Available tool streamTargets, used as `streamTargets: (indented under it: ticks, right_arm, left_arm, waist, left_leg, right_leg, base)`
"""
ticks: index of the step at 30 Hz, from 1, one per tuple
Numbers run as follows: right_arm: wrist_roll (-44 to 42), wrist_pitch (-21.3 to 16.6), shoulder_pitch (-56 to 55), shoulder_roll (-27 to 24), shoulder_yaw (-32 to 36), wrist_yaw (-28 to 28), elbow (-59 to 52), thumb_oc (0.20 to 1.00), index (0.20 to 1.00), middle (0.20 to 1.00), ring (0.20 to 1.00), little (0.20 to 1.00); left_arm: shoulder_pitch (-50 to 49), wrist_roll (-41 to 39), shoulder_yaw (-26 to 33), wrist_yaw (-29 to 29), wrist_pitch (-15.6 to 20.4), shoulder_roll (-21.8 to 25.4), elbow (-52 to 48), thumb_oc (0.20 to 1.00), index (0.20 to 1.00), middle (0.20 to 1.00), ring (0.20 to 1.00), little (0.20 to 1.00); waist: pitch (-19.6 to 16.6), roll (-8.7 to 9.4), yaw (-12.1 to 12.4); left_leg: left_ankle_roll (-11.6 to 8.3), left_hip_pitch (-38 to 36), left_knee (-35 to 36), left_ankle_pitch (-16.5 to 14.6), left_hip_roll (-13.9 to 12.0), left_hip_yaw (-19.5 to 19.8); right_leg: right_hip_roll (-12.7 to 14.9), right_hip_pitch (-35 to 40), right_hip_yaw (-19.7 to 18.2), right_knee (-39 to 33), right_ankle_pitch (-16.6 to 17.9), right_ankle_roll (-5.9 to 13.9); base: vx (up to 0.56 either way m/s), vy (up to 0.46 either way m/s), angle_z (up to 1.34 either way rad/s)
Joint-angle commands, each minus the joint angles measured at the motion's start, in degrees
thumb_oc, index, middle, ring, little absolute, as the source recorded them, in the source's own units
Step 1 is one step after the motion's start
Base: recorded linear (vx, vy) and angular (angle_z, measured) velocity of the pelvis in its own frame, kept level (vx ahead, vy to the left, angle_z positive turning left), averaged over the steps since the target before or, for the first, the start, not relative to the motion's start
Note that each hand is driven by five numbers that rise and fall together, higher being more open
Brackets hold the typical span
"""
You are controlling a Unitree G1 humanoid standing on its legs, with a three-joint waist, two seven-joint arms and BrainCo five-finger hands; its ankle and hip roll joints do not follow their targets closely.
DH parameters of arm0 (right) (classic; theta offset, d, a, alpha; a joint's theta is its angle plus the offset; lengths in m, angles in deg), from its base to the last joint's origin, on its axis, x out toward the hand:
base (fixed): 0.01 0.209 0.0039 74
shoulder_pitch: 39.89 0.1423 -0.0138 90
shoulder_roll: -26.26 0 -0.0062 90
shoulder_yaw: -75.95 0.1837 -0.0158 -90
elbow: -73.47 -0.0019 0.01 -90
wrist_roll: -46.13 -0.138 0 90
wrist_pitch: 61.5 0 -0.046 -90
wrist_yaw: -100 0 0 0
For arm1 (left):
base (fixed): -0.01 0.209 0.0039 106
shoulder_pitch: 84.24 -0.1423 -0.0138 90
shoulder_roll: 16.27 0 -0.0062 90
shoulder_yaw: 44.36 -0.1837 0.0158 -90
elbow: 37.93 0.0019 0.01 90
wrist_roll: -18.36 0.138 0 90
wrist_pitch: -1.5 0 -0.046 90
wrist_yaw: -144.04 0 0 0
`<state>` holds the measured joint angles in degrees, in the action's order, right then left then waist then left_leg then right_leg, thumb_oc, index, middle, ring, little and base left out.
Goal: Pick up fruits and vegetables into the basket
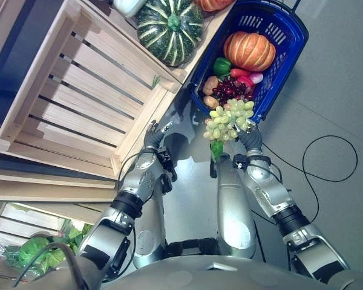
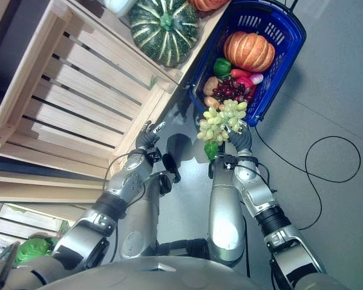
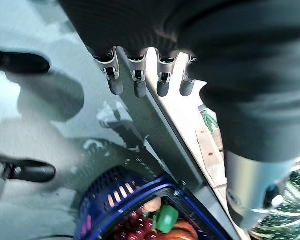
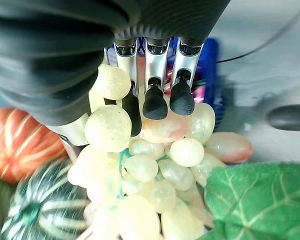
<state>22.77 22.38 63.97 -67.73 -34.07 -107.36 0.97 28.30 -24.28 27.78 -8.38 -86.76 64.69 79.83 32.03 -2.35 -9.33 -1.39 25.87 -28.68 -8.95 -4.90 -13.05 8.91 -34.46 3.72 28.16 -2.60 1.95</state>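
Grey smooth floor [image 1: 327,90], with a blue basket [image 1: 290,48] standing on it as the reference landmark for all entries below.

Item 1. Right hand [image 4: 155,90]: fingers curled over the top of a bunch of green grapes [image 1: 228,119], clasping it. The bunch hangs at the basket's near rim, partly over the opening, a green leaf [image 4: 260,200] dangling beneath it. Judged purpose of hold: carried from above so the cluster can be lowered into the basket without crushing; the placing step looks nearly complete, the release not yet made.

Item 2. Left hand [image 3: 135,75]: fingers relaxed and straight, holding nothing, positioned to the left of the basket beside the corner of a wooden crate. Likely parked clear of the drop.

Item 3. Basket contents: orange pumpkin [image 1: 249,51] at the far end; green pepper [image 1: 221,65]; dark red grapes [image 1: 233,89]; two brownish potato-like pieces [image 1: 210,84] at the near left; red and pink items between, too small to name. Free room remains along the right side.

Item 4. Wooden crate [image 1: 66,103]: slatted, to the left of the basket.

Item 5. Striped green squash [image 1: 170,29]: on the wooden stand just left of the basket's far end, not yet collected. An orange pumpkin edge and a white item sit beyond it.

Item 6. Leafy greens [image 1: 33,249]: in a lower crate well to the left of the basket.
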Motion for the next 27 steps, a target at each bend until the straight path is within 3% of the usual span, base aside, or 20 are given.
streamTargets:
  ticks: [1,6,9,20,27]
  right_arm:
    - [-1.3,-6.0,0.3,1.7,0.3,-2.4,-4.2,0.200,0.200,0.200,0.200,0.200]
    - [-4.6,-7.6,3.9,2.4,0.1,-5.2,0.8,0.200,0.200,0.200,0.200,0.200]
    - [-6.2,-7.4,6.6,2.7,-0.3,-5.7,2.8,0.200,0.200,0.200,0.200,0.200]
    - [-10.7,-8.2,14.8,1.6,0.4,-5.3,6.0,0.200,0.200,0.200,0.200,0.200]
    - [-20.6,-11.3,17.9,1.8,1.7,-2.5,6.9,0.200,0.200,0.200,0.200,0.200]
  left_arm:
    - [-2.3,0.6,-0.6,2.3,9.1,0.8,-4.1,1.000,1.000,1.000,1.000,1.000]
    - [0.1,2.9,-3.3,6.8,19.0,0.0,-6.1,1.000,1.000,1.000,1.000,1.000]
    - [1.7,3.9,-4.3,8.9,22.9,-0.3,-7.1,1.000,1.000,1.000,1.000,1.000]
    - [6.7,6.7,-5.3,18.1,26.4,-2.1,-7.0,1.000,1.000,1.000,1.000,1.000]
    - [9.8,12.0,-5.3,22.3,30.0,-2.3,-6.5,1.000,1.000,1.000,1.000,1.000]
  waist:
    - [-2.2,-0.22,0.4]
    - [-2.2,0.01,1.1]
    - [-2.2,0.43,1.9]
    - [-2.2,0.90,3.6]
    - [-2.2,0.63,4.0]
  left_leg:
    - [1.49,1.3,0.5,-0.3,1.1,1.5]
    - [1.59,4.2,-0.8,-0.2,1.1,2.1]
    - [1.61,6.7,-1.7,-0.1,0.9,2.6]
    - [1.02,16.6,-2.9,1.8,0.6,4.8]
    - [0.57,20.2,-3.0,2.8,0.2,5.5]
  right_leg:
    - [-0.6,1.1,1.1,4.2,-6.5,1.48]
    - [-0.7,-1.2,1.9,6.0,-6.7,0.92]
    - [-0.9,-3.3,2.9,7.4,-7.0,0.65]
    - [-2.0,-12.4,4.5,12.7,-8.5,-0.14]
    - [-2.5,-16.2,4.6,14.7,-9.2,-0.36]
  base:
    - [0.02,-0.041,-0.04]
    - [0.01,-0.110,0.03]
    - [-0.01,-0.185,0.15]
    - [0.00,-0.151,0.14]
    - [0.01,-0.090,0.07]
